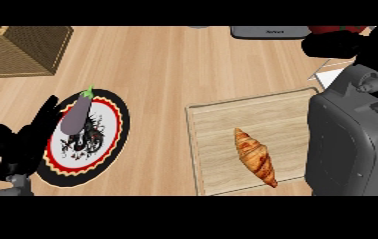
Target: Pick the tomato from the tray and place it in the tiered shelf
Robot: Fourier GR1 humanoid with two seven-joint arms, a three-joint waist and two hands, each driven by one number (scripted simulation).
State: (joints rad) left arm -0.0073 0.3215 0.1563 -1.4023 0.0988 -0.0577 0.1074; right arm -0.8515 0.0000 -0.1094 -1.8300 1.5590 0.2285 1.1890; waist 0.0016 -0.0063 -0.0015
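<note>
The right hand (336,45) is raised at the upper right of the head view, its black fingers curled over a red, round object, judged to be the tomato (338,29), of which only a sliver is seen above the fingers. The hand is held high and far from the pale wooden tray (221,148), presumably so that the tomato can be carried towards the tiered shelf; a thin white frame (328,75) just below the hand may belong to that shelf, though this cannot be told. Much of the tray's right side is hidden by the grey right forearm (343,133). A golden-brown croissant (255,156) is left lying on the tray. The left hand (26,143) is rested open at the left edge, beside a black, red-rimmed round plate (111,133) bearing a purple aubergine (77,114). A woven wicker basket (33,48) is seen at the upper left.
</note>
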